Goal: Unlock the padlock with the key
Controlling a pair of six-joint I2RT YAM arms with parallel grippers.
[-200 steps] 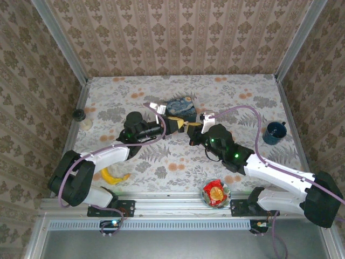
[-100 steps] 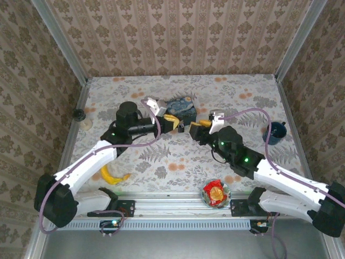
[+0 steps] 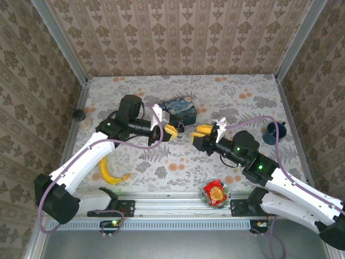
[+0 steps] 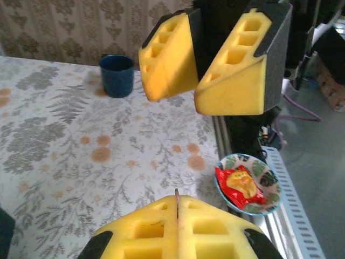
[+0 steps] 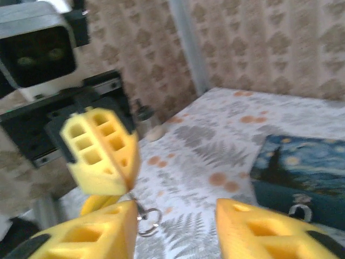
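My left gripper point(image 3: 170, 131) is shut on the key point(image 4: 177, 196), whose thin metal edge pokes out between the yellow pads. In the right wrist view the key ring point(image 5: 149, 221) dangles below those pads. My right gripper point(image 3: 201, 135) faces it a short way to the right, open with nothing between its fingers point(image 4: 235, 70). The tiny black padlock point(image 3: 183, 127) with a silvery shackle rests on the table against the blue starry-night tin point(image 3: 180, 107), just beyond the gap between the two grippers. It also shows at the tin's front point(image 5: 301, 211) in the right wrist view.
A bowl point(image 3: 215, 191) holding a red packet sits at the near edge by the right arm. A blue cup point(image 3: 276, 133) stands at the right, a banana point(image 3: 111, 174) lies near left, and a small dark cap point(image 3: 79, 114) is at the far left.
The two grippers have drawn apart: the right one has pulled back to the right and nearer, the left one has slid slightly nearer. The key stays in the left gripper.
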